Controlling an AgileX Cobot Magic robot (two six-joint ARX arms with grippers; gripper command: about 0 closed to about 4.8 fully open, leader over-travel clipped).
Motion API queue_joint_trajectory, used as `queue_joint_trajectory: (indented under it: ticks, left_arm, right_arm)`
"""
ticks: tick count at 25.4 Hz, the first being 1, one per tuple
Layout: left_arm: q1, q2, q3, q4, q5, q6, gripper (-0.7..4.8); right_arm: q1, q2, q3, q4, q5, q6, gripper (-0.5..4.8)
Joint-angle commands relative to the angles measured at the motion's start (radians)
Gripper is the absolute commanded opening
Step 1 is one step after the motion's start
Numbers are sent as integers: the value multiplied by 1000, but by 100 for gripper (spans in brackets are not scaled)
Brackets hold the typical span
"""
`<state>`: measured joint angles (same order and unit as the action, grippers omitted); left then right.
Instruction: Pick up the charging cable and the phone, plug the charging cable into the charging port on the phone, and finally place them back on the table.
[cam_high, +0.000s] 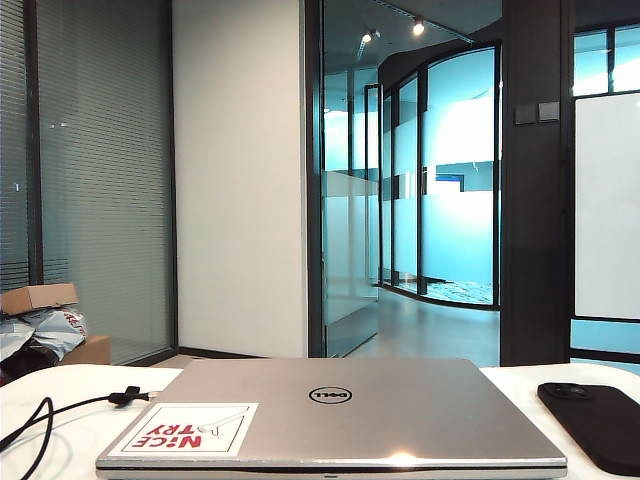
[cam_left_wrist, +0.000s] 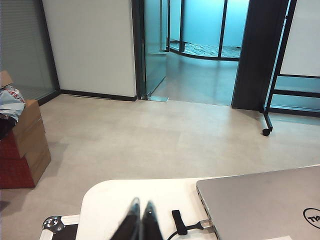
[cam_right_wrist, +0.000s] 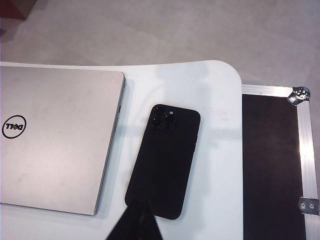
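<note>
The white table (cam_high: 60, 400) carries a closed silver Dell laptop (cam_high: 335, 415) with a red-and-white sticker (cam_high: 185, 430) on its lid. The phone (cam_right_wrist: 164, 160) lies flat, camera bump up, ahead of and below the closed right gripper (cam_right_wrist: 136, 220), just beside the laptop's edge without touching it. The charging cable (cam_left_wrist: 190, 227) lies on the tabletop well below and ahead of the closed left gripper (cam_left_wrist: 140, 215), its plug at the laptop's left edge.

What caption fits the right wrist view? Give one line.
Right tool, shut, hovers above and short of the face-down phone lying beside the closed laptop on the table.
</note>
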<state>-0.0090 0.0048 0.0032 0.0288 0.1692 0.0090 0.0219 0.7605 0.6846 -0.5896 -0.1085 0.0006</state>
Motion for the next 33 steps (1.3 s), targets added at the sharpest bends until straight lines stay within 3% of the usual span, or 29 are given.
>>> queue_joint_trajectory:
  ticks: [1, 13, 18, 25, 33]
  left_arm:
    - [1, 1, 0, 14, 0, 5, -5]
    - [1, 1, 0, 14, 0, 6, -5]
    - [1, 1, 0, 15, 0, 6, -5]
    - [1, 1, 0, 17, 0, 6, -5]
    - [1, 1, 0, 18, 0, 6, -5]
  right_arm:
    - [1, -3, 2, 18, -1, 2, -5]
    - [2, -36, -3, 76, 32, -13, -5]
    - [29, -158, -143, 403, 233, -61, -5]
    - [34, -334, -384, 780, 275, -60, -5]
    - [33, -542, -567, 792, 265, -53, -5]
